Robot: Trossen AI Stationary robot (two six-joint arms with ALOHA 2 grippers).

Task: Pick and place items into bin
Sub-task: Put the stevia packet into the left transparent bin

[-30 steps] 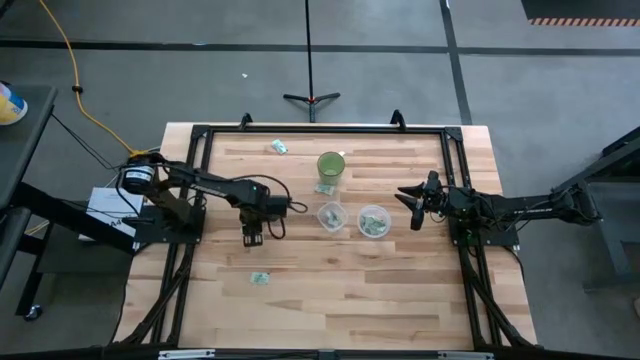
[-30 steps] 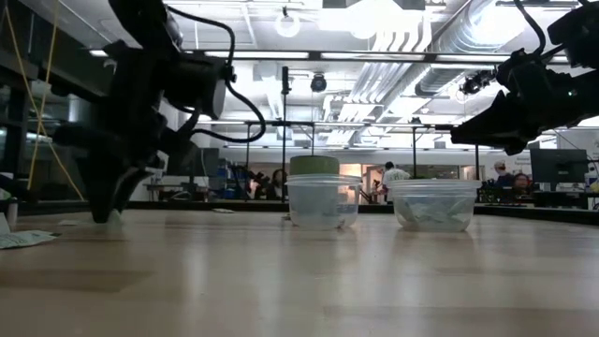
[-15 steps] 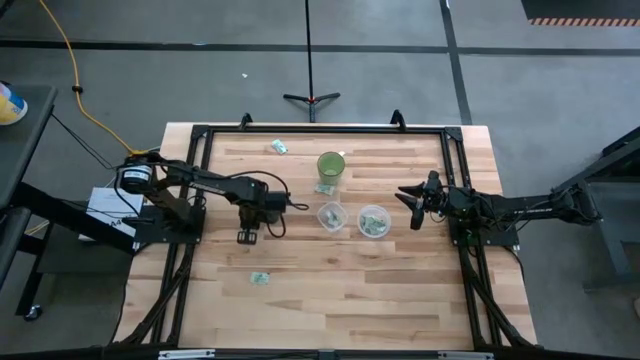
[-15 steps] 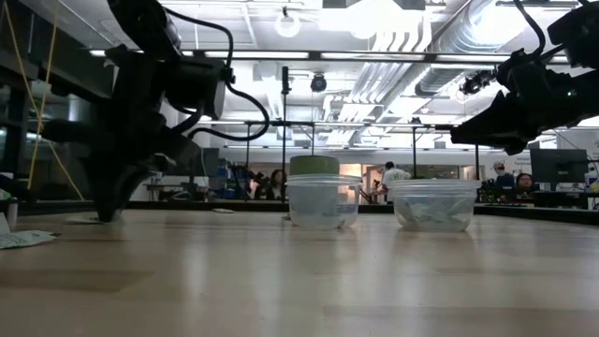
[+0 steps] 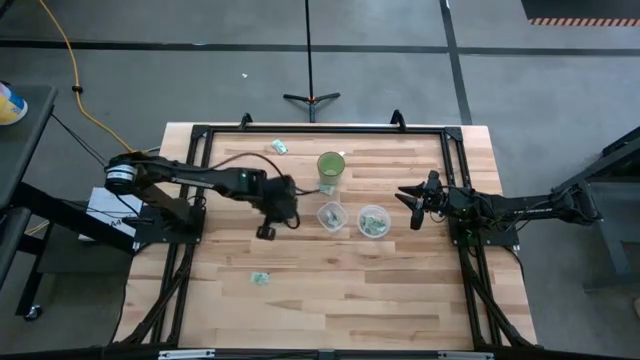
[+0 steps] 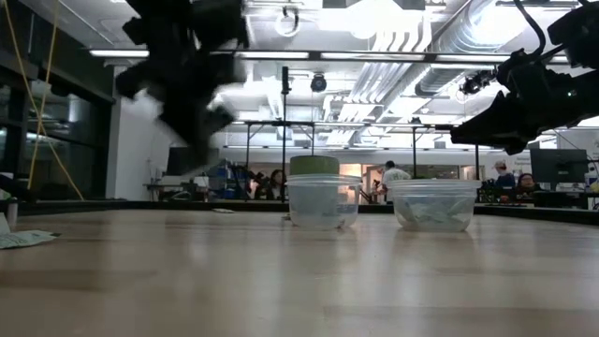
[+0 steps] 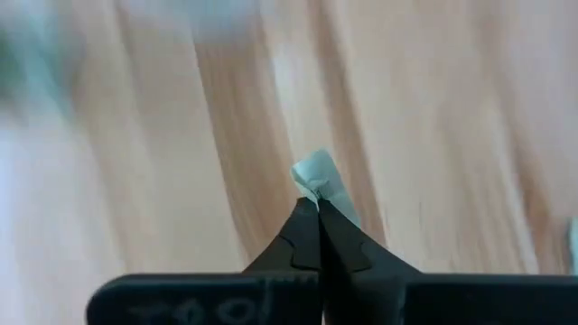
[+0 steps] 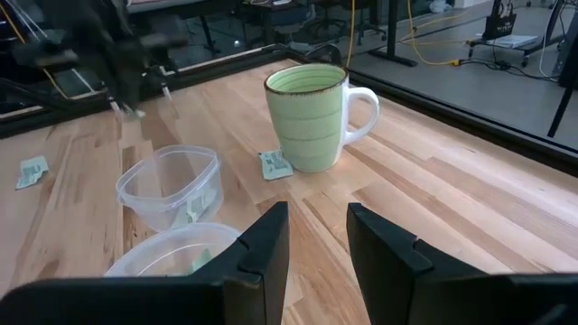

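— From above, where are the arms?
— The left gripper (image 5: 266, 231) hangs over the table (image 5: 330, 300) left of two clear bins (image 5: 331, 215); the right gripper (image 5: 415, 207) waits beside them. Loose packets (image 5: 260, 278) lie apart on the wood.
— And level with the table?
— The left gripper (image 6: 192, 140) is raised clear of the surface.
— The left wrist?
— Its jaws pinch a pale packet (image 7: 318, 180).
— The right wrist?
— Its fingers (image 8: 262, 248) stand apart, near a green mug (image 8: 312, 116).
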